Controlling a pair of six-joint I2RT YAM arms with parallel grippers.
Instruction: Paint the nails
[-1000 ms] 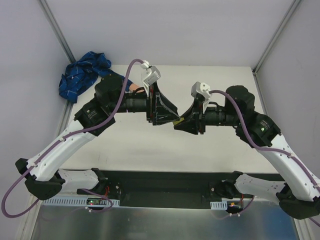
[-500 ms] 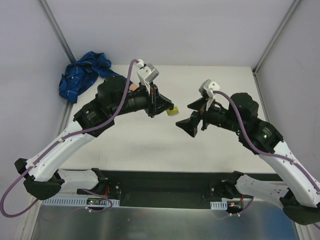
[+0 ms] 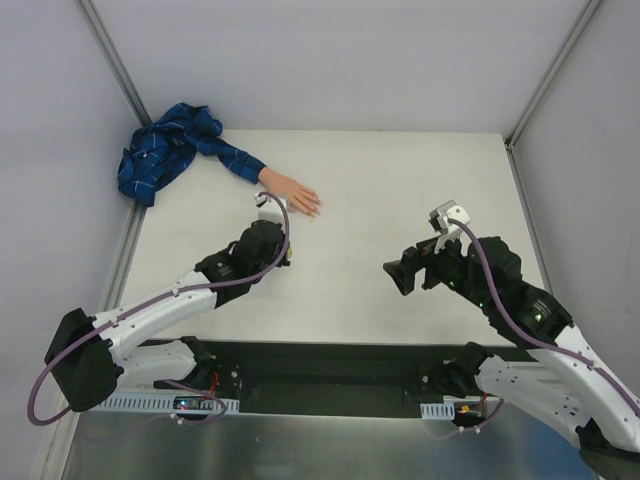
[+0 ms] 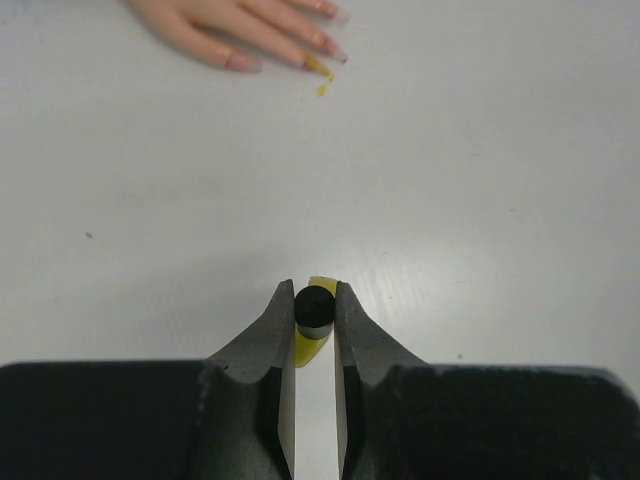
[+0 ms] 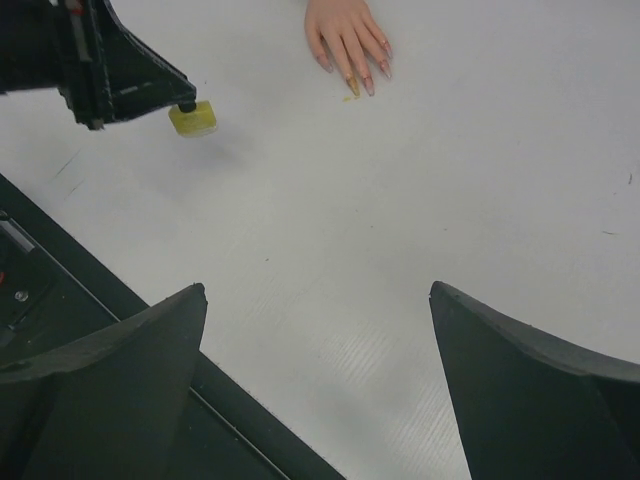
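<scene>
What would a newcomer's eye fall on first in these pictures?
Probably the mannequin hand in its blue plaid sleeve, reaching in from the far left corner of the table, with a yellow smear beside its nails. Next comes the left gripper, shut on a small yellow bottle just short of that hand, while the right gripper stands wide open and empty on the right.

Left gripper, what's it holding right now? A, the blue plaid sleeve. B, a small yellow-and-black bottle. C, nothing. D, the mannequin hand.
B: the left wrist view shows the left gripper shut on the small yellow-and-black bottle, with the mannequin hand lying apart from it on the table.
</scene>
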